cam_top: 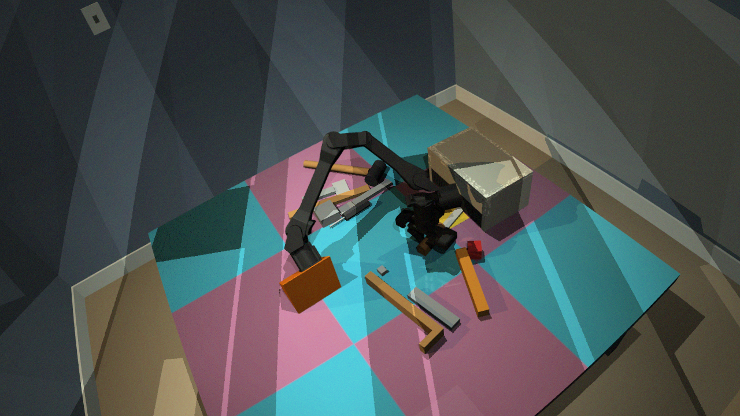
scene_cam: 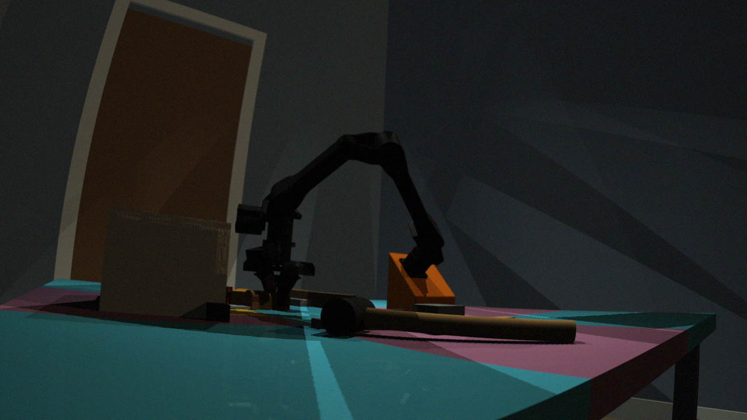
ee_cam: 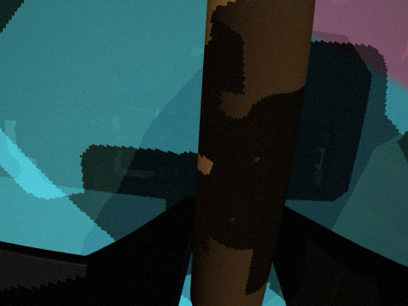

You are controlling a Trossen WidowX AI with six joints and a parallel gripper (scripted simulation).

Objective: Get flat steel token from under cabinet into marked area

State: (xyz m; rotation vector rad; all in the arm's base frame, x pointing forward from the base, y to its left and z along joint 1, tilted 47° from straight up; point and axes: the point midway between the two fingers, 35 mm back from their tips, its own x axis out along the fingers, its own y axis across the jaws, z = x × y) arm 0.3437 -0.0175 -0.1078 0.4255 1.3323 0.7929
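My gripper point(cam_top: 425, 238) point(scene_cam: 281, 296) point(ee_cam: 230, 209) is shut on a brown wooden rod point(cam_top: 423, 247) point(ee_cam: 251, 127). It holds the rod low over the table, just in front of the beige cabinet point(cam_top: 483, 178) point(scene_cam: 161, 261). In the wrist view the rod runs straight up the middle between the two dark fingers, over teal table. A strip of the yellow marked area point(cam_top: 457, 218) point(scene_cam: 241, 311) shows between the gripper and the cabinet's foot. I see no steel token in any view; the gap under the cabinet is dark and partly hidden by the arm.
A red cube point(cam_top: 474, 249) and an orange bar point(cam_top: 473, 283) lie right of the gripper. An L-shaped wooden piece point(cam_top: 400, 306), a grey bar point(cam_top: 434, 308) and a small grey square point(cam_top: 382, 269) lie in front. A mallet point(cam_top: 339, 168) point(scene_cam: 443, 324) and grey tools point(cam_top: 341, 205) lie behind.
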